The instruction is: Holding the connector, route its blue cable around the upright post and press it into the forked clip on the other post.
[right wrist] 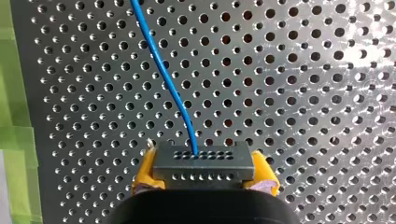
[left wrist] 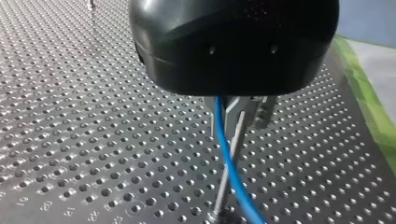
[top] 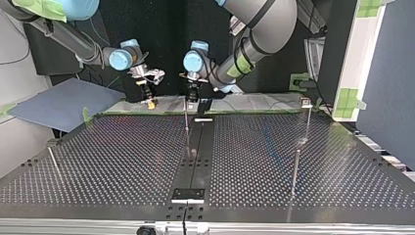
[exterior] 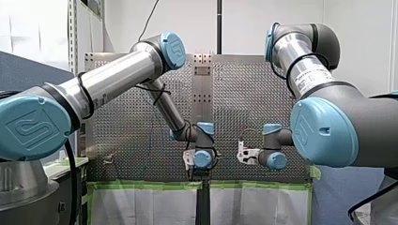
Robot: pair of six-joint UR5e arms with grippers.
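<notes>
A dark grey connector with rows of small holes sits between the yellow pads of my right gripper, which is shut on it. Its blue cable runs ahead over the perforated table. In the left wrist view the blue cable passes between the metal fingers of my left gripper, which is shut on it, just in front of a thin upright post. In the top view that post stands below my left gripper, with my right gripper to its left. A post with the forked clip stands at the far right.
A black strip runs down the middle of the perforated table. Another thin post stands at the top view's right, and a slanted rod at its left. Green tape lines the table edge. A grey-blue sheet lies beyond the left corner.
</notes>
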